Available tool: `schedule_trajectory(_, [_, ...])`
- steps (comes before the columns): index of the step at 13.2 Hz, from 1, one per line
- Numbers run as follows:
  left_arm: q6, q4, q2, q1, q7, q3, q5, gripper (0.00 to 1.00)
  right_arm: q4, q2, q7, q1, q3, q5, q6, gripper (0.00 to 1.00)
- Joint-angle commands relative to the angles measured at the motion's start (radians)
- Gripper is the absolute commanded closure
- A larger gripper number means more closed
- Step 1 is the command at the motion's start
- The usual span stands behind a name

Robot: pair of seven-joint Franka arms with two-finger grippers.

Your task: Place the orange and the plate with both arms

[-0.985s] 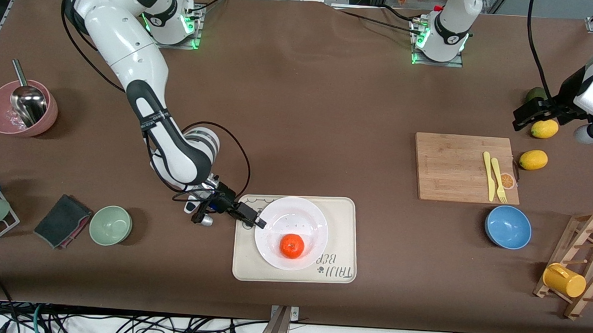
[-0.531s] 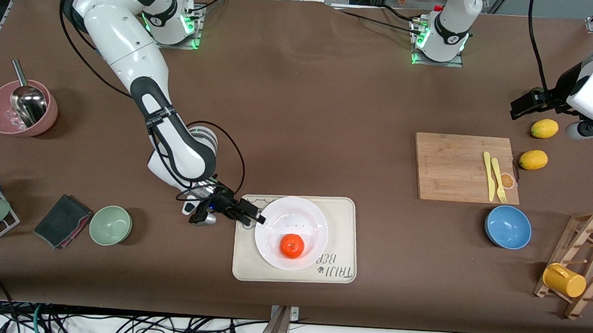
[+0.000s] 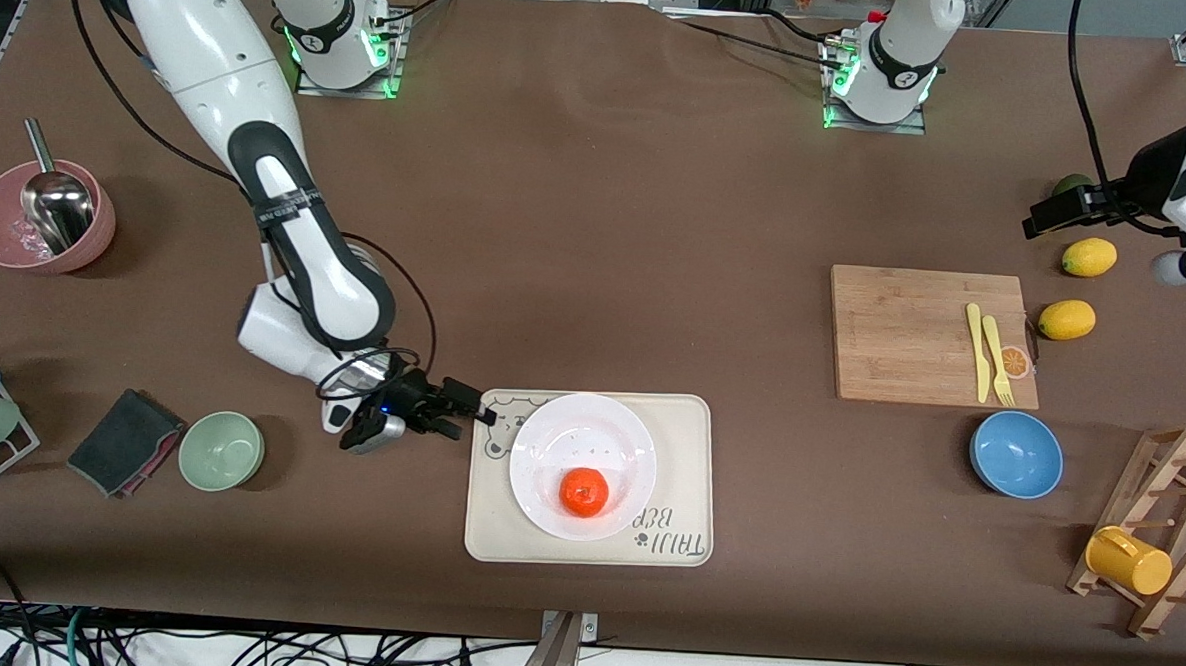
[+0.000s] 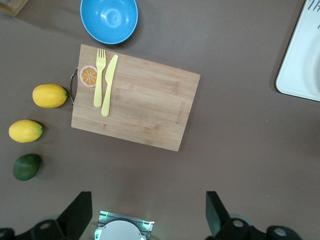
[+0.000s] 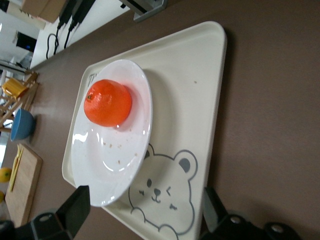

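Right hand [image 3: 474, 415] withdrawn, open, empty.

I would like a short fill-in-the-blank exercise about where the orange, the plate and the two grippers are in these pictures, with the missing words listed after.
1. The orange lies on the white ____.
2. The plate rests on the cream ____ with the bear print.
3. The right gripper, fingers open, is at the tray's edge and holds ____.
4. The left gripper, open, is above the dark green ____.

Missing words: plate; tray; nothing; lime
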Motion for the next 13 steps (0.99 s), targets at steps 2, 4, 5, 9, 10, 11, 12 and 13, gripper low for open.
schedule_trajectory(2, [0.027, 0.008, 0.001, -0.004, 0.011, -0.008, -0.013, 0.00, -0.048, -0.107, 0.092, 0.005, -0.130, -0.238, -0.252, 0.00])
schedule_trajectory(4, [0.069, 0.003, 0.001, -0.003, 0.011, -0.008, -0.013, 0.00, -0.025, -0.157, 0.159, 0.005, -0.196, -0.398, -0.424, 0.00])
schedule_trajectory(5, [0.085, -0.002, 0.001, -0.003, 0.011, -0.008, -0.012, 0.00, 0.005, -0.180, 0.201, 0.003, -0.226, -0.472, -0.526, 0.00])
schedule_trajectory(9, [0.096, -0.005, -0.001, -0.004, 0.008, -0.010, -0.012, 0.00, 0.162, -0.206, 0.310, 0.011, -0.272, -0.725, -0.846, 0.00])
schedule_trajectory(10, [0.096, -0.011, -0.001, -0.004, 0.008, -0.011, -0.012, 0.00, 0.194, -0.216, 0.353, 0.011, -0.267, -0.812, -0.929, 0.00])
schedule_trajectory(11, [0.096, -0.011, -0.001, -0.004, 0.008, -0.011, -0.012, 0.00, 0.214, -0.229, 0.389, 0.015, -0.264, -0.868, -0.990, 0.00])
schedule_trajectory(12, [0.096, -0.012, -0.001, -0.004, 0.008, -0.011, -0.012, 0.00, 0.219, -0.249, 0.432, 0.026, -0.260, -0.917, -1.030, 0.00])
schedule_trajectory(13, [0.096, -0.012, -0.001, -0.004, 0.008, -0.011, -0.012, 0.00, 0.217, -0.269, 0.475, 0.040, -0.261, -0.960, -1.047, 0.00])
